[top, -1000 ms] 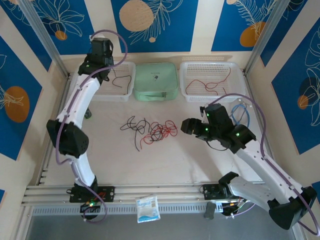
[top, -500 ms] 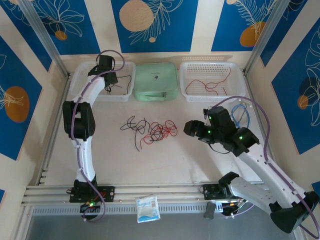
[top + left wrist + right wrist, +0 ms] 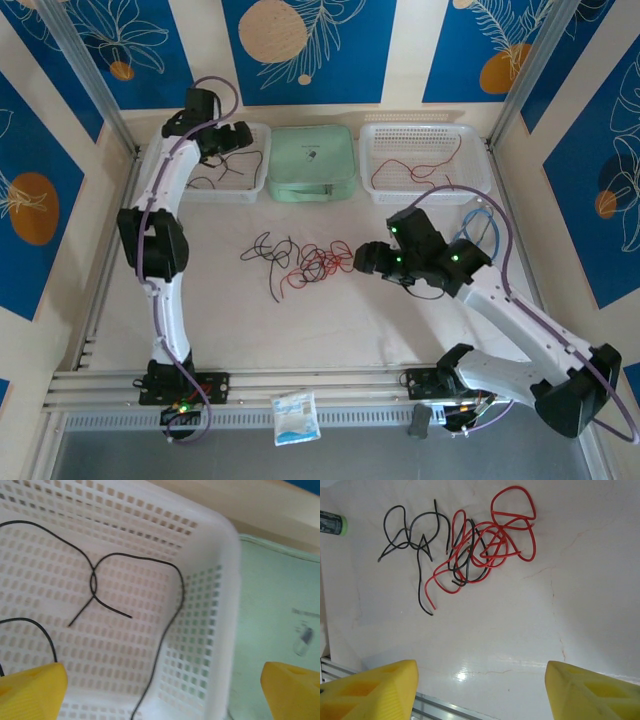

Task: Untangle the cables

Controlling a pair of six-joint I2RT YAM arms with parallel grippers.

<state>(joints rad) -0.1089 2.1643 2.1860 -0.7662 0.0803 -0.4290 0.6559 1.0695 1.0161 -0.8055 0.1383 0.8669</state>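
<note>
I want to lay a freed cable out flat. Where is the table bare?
Bare table lies between the cable tangle and the near rail, and between the tangle and the left arm. Crowded: the tangle's right side, where the right gripper hovers.

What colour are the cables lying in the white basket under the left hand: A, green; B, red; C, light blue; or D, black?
D: the left wrist view shows thin black cables lying loose on the floor of the white basket, below the open left hand.
</note>
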